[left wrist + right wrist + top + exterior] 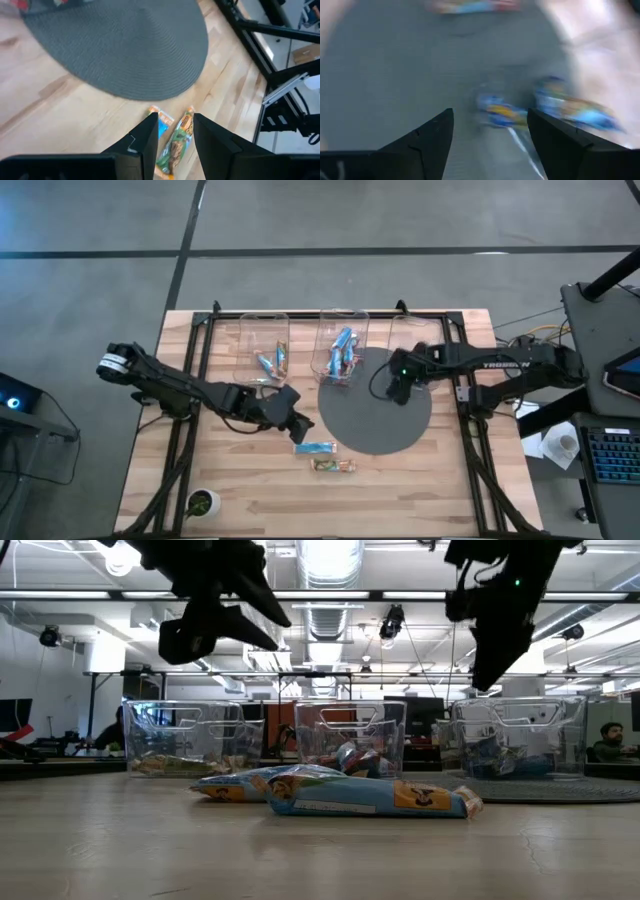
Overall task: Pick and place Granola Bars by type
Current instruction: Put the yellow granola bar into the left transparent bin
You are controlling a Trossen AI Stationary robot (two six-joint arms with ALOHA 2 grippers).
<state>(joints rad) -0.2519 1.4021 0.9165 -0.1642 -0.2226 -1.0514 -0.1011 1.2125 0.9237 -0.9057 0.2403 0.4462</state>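
Two granola bars lie flat on the wooden table near its middle: a blue one (315, 448) (372, 796) and a green-yellow one (333, 466) (176, 146) beside it. My left gripper (297, 425) (175, 137) hangs open above and just left of them, and both bars show between its fingers in the left wrist view. My right gripper (396, 387) (490, 137) hovers open over the round grey mat (375, 430) and holds nothing. More bars rest in the left bin (262, 350) and the middle bin (340, 348).
Three clear bins stand in a row along the far edge; the right one (412, 332) is partly hidden by my right arm. Black frame rails (182, 440) run down both sides of the table. A small green round object (203, 502) sits near the near left corner.
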